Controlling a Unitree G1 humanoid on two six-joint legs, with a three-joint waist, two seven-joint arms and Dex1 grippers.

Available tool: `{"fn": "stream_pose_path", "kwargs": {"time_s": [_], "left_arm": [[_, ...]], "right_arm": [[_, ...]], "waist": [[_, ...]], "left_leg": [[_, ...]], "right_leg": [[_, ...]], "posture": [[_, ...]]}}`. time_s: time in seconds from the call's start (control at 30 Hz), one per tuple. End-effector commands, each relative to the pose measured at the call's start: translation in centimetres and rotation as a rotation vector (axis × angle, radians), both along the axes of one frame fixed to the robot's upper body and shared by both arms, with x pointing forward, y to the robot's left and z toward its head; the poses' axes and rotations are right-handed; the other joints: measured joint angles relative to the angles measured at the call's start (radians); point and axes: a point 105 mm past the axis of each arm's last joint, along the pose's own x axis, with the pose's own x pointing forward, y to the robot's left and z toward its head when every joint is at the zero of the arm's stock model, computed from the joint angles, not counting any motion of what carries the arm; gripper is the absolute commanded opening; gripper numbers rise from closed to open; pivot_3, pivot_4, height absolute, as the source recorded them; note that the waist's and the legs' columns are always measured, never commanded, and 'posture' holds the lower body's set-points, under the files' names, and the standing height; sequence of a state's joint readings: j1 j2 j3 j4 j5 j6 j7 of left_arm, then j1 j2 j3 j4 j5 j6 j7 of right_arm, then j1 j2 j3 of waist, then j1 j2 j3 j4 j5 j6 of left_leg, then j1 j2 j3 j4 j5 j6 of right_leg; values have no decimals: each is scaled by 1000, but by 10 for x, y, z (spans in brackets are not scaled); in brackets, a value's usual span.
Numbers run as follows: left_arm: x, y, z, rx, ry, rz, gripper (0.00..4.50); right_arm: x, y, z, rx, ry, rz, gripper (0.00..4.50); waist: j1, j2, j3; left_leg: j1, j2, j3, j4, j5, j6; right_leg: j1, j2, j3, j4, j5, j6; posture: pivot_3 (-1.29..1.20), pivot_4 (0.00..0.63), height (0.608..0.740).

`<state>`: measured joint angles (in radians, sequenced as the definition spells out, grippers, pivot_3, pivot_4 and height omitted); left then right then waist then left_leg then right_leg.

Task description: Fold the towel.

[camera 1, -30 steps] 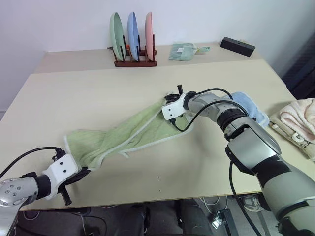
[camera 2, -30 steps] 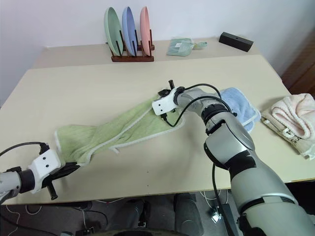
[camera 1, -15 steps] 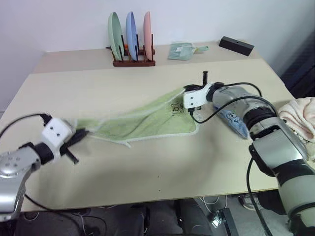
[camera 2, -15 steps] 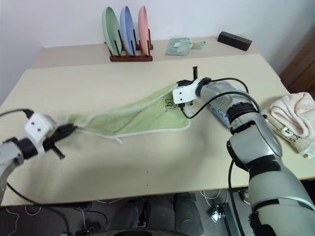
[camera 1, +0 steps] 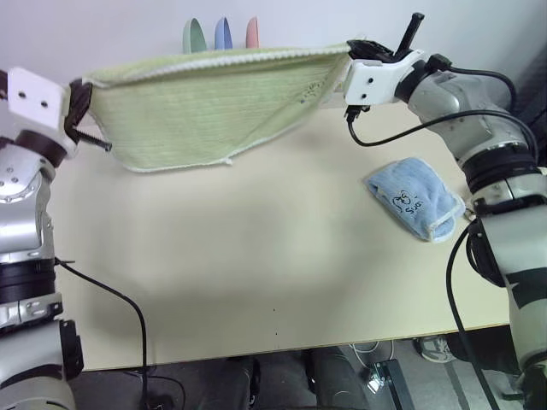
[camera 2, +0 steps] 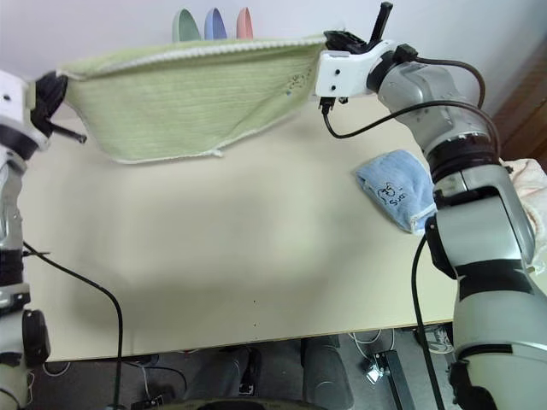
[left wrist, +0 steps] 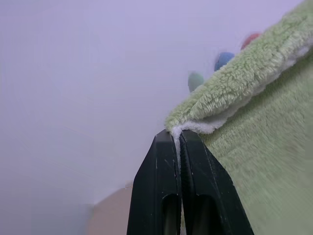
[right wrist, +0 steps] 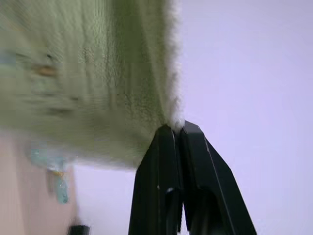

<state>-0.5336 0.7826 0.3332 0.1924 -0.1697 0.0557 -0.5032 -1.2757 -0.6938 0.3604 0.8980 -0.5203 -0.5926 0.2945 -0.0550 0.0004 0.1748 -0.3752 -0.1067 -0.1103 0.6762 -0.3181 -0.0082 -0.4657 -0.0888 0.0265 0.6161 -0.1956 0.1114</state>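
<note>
The light green towel (camera 1: pixel 205 107) hangs stretched in the air above the far half of the table, its top edge taut and its lower part sagging free. My left gripper (camera 1: pixel 84 96) is shut on the towel's left top corner (left wrist: pixel 188 125); the black fingers (left wrist: pixel 164 166) pinch the white stitched edge. At the other top corner, my right gripper (camera 1: pixel 349 53) is shut on the cloth (right wrist: pixel 122 83), beside a small dark embroidered mark (camera 1: pixel 309 92). Both hands are raised high, well off the table.
A folded light blue towel (camera 1: pixel 417 198) with a dark mark lies on the beige table (camera 1: pixel 256 256) under my right arm. Tips of green, blue and pink plates (camera 1: pixel 222 32) show above the held towel at the back. A pale pink towel (camera 2: pixel 538 192) peeks in at the right edge.
Both grippers rose high with the towel's corners, lifting it off the table; it now hangs spread and taut between them. The head camera view did not shift.
</note>
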Motion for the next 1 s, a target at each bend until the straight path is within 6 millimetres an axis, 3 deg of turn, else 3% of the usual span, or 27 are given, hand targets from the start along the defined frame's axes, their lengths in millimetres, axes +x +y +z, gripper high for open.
{"fn": "stream_pose_path", "kwargs": {"time_s": [0.03,0.07,0.17,0.23,0.33,0.43,0.5,0.57,0.67,0.87,1.0], "left_arm": [[-23,6,-5,-2,39,-60,0],[-26,5,-10,-1,62,-80,0],[-63,-6,-68,-16,335,-217,0],[-84,-12,-95,-18,477,-274,0],[-104,-16,-115,-50,608,-307,0],[-133,-20,-142,-45,798,-344,0],[-141,-21,-148,-46,847,-356,0],[-143,-22,-147,-59,864,-366,0],[-141,-20,-146,-62,861,-361,0],[-116,-16,-138,-89,764,-326,0],[-101,-14,-134,-84,714,-311,0]], "right_arm": [[-19,-4,-11,15,127,85,32],[-23,-3,-17,10,163,103,32],[-63,-12,-89,-82,538,169,32],[-92,-16,-116,-101,737,192,32],[-120,-18,-130,-94,906,196,32],[-174,-21,-147,-126,1218,231,32],[-193,-18,-149,-129,1308,253,32],[-192,-16,-146,-115,1292,244,32],[-171,-16,-137,-77,1177,203,32],[-122,-17,-133,-70,1024,142,32],[-100,-17,-136,-75,1006,135,32]], "waist": [[-2,0,0],[-2,0,0],[3,1,0],[12,1,0],[19,1,2],[35,2,1],[42,2,1],[44,0,1],[44,0,1],[44,-1,1],[44,-1,1]], "left_leg": [[-1,0,0,1,0,0],[-1,0,0,1,0,0],[-2,1,-1,2,-1,2],[-1,1,0,2,-4,4],[-1,1,1,7,-5,6],[3,1,1,7,-7,10],[6,2,1,7,-7,10],[7,4,1,7,-7,10],[9,4,1,8,-7,10],[10,3,1,7,-7,10],[9,3,1,7,-5,5]], "right_leg": [[0,0,0,0,0,0],[0,0,0,0,0,0],[0,0,0,1,0,0],[0,0,0,0,0,0],[2,-1,0,-1,0,0],[7,-1,0,0,1,-1],[10,-1,-1,0,1,-1],[12,-1,-2,-2,0,-2],[15,-1,-3,-2,1,-2],[15,-1,-3,-2,1,-2],[14,-1,-4,-2,1,-2]], "posture": [[0,150,721],[0,150,721],[0,150,721],[0,150,721],[0,150,721],[0,150,721],[0,150,721],[0,150,721],[0,150,721],[0,150,721],[0,150,721]]}}
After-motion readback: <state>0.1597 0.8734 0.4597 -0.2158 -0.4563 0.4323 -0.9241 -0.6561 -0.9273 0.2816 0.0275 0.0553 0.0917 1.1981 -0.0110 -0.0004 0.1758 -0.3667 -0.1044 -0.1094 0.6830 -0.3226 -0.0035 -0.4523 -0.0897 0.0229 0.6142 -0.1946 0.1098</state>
